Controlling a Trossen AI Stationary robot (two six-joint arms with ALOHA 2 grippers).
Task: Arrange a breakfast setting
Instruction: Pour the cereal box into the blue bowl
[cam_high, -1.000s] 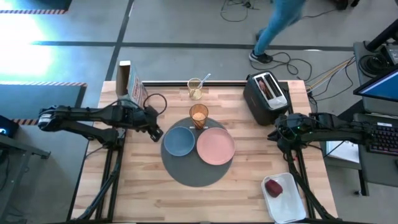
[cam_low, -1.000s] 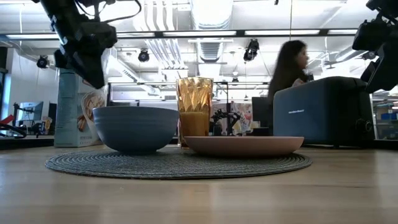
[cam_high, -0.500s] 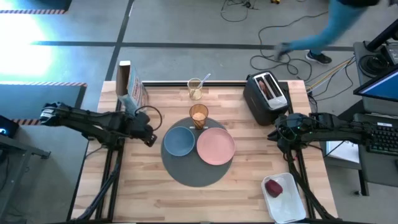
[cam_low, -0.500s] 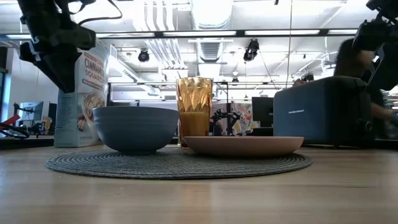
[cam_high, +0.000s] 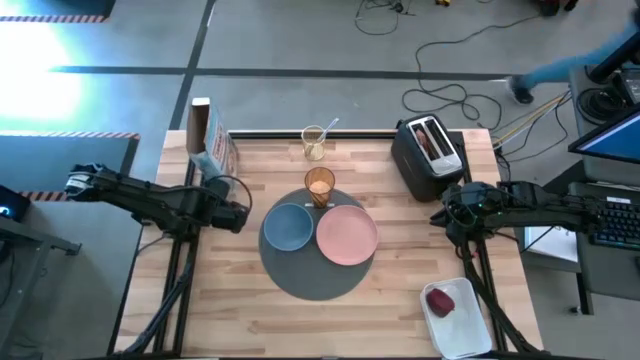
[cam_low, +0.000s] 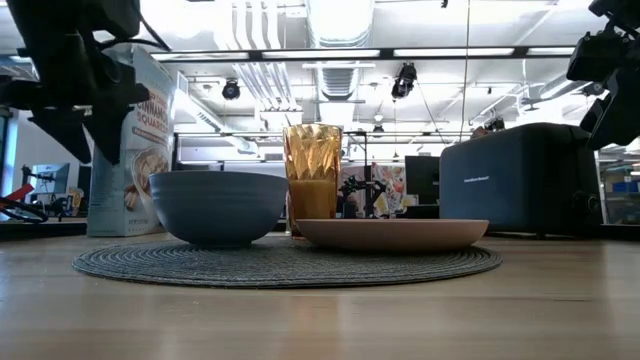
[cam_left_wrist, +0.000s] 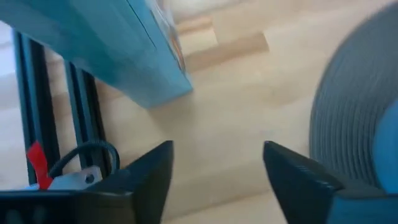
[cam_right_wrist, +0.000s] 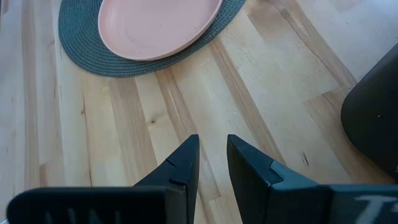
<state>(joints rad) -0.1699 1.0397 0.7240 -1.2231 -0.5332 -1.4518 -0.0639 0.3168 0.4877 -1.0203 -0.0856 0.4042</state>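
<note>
At the middle of the pale wooden tabletop (cam_high: 250, 320) lies the large round dark-grey woven mat (cam_high: 312, 283), carrying the small blue bowl (cam_high: 288, 227) and, touching it on its right in the high view, the round pink plate (cam_high: 347, 236). The ribbed amber glass tumbler (cam_high: 319, 185) stands upright at the mat's far edge, just behind the gap between bowl and plate. Farther back near the table's rear edge is a clear glass (cam_high: 314, 143) with a metal spoon (cam_high: 327, 128) leaning in it. The black toaster (cam_high: 427, 155) sits at the rear right with a toast slice (cam_high: 428, 142) in one slot, and a red apple (cam_high: 440, 302) rests in the white rectangular tray (cam_high: 463, 332) at the front right corner. A cereal box (cam_high: 212, 141) stands at the rear left.

The left gripper (cam_high: 238, 214) hovers above the tabletop just left of the mat, in front of the cereal box; its fingers (cam_left_wrist: 149, 177) are spread wide and hold nothing. The right gripper (cam_high: 447, 213) waits above the tabletop just in front of the toaster, its fingers (cam_right_wrist: 180, 168) drawn close with only a narrow gap between them, holding nothing.
</note>
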